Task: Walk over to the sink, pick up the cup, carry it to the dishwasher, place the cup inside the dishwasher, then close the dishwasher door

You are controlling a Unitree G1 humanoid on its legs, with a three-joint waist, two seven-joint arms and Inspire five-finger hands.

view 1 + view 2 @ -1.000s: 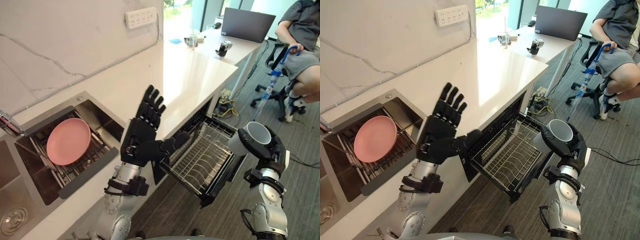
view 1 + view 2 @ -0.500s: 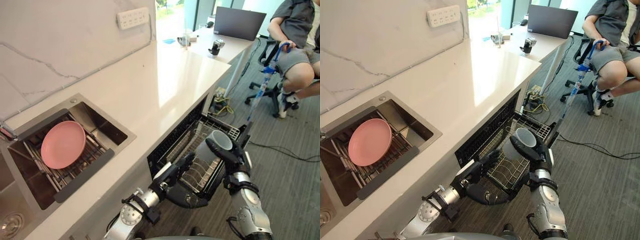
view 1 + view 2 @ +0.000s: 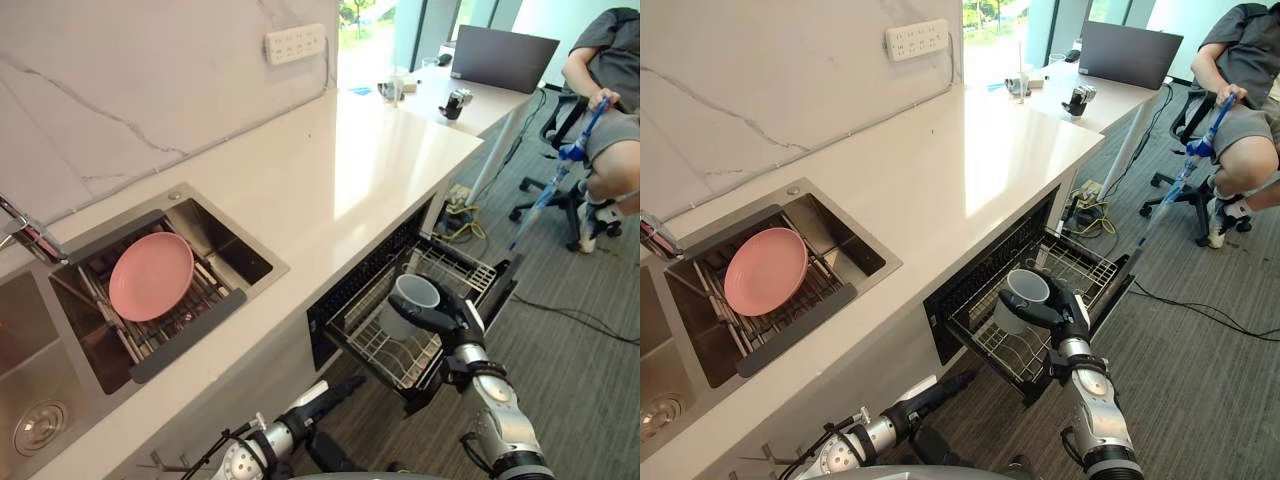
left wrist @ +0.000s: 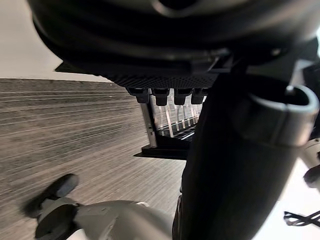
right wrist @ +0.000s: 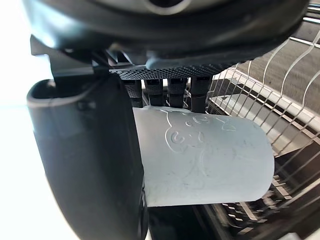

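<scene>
My left hand [image 3: 335, 393] was nearest, down low below the edge of the counter, its fingers straight and relaxed and holding nothing. A second before it had been raised and spread above the counter's edge; I had dropped it out of the way.

My right hand [image 3: 452, 318] had its fingers and thumb curled round the pale grey cylindrical cup [image 3: 408, 300], whose mouth faced up and a little away from me. In the right wrist view the fingers lay across the cup's side with the thumb against it, and the rack's wires showed just beyond. A second earlier this hand had held the cup out past the end of the pulled-out silver wire rack [image 3: 452, 268]; by this moment it had come inward and down, so the cup hung over the middle of the rack. I could not tell whether the base was touching the wires.

I judged the carry finished and the placing under way: what remained was to set the cup down, let go, and then shut the dark dishwasher [image 3: 350, 295].

Farther off, the white stone counter [image 3: 330, 170] ran along the wall, with the steel sink [image 3: 250, 262] and the round pink plate [image 3: 150, 275] lying in it. Beyond, a person [image 3: 610, 100] sat in a chair.
</scene>
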